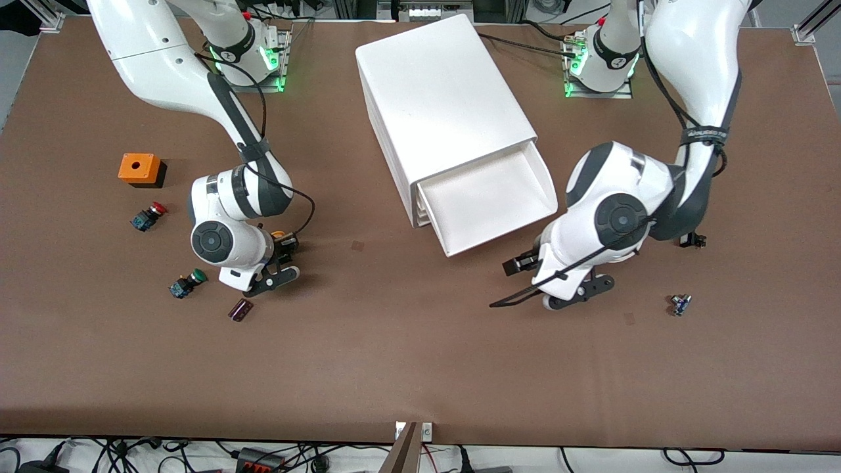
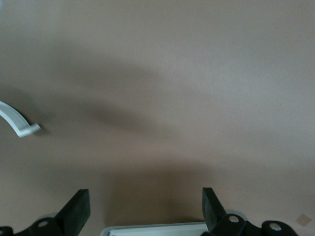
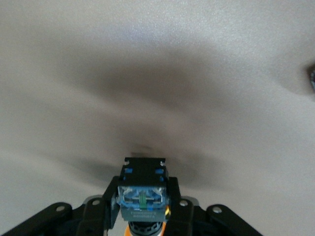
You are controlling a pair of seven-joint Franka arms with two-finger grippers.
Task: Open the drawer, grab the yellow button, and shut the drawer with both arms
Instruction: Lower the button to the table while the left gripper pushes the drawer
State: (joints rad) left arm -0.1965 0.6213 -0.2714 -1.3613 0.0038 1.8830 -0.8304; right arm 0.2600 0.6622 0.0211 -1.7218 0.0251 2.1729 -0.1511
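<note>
The white cabinet (image 1: 440,98) stands at mid-table with its top drawer (image 1: 489,197) pulled out; no contents show inside. My right gripper (image 1: 284,247) is shut on the orange-capped button (image 1: 278,234) and holds it over bare table, between the green-capped button and the cabinet. In the right wrist view the button (image 3: 142,196) shows its blue and black body between the fingers (image 3: 179,211). My left gripper (image 1: 519,265) is open and empty, over the table in front of the open drawer. In the left wrist view its fingers (image 2: 212,209) stand wide apart, and a corner of the drawer's lip (image 2: 19,123) shows.
Toward the right arm's end lie an orange box (image 1: 139,169), a red-capped button (image 1: 148,217), a green-capped button (image 1: 186,284) and a small dark piece (image 1: 241,309). Toward the left arm's end lie a small part (image 1: 681,304) and a black piece (image 1: 693,241).
</note>
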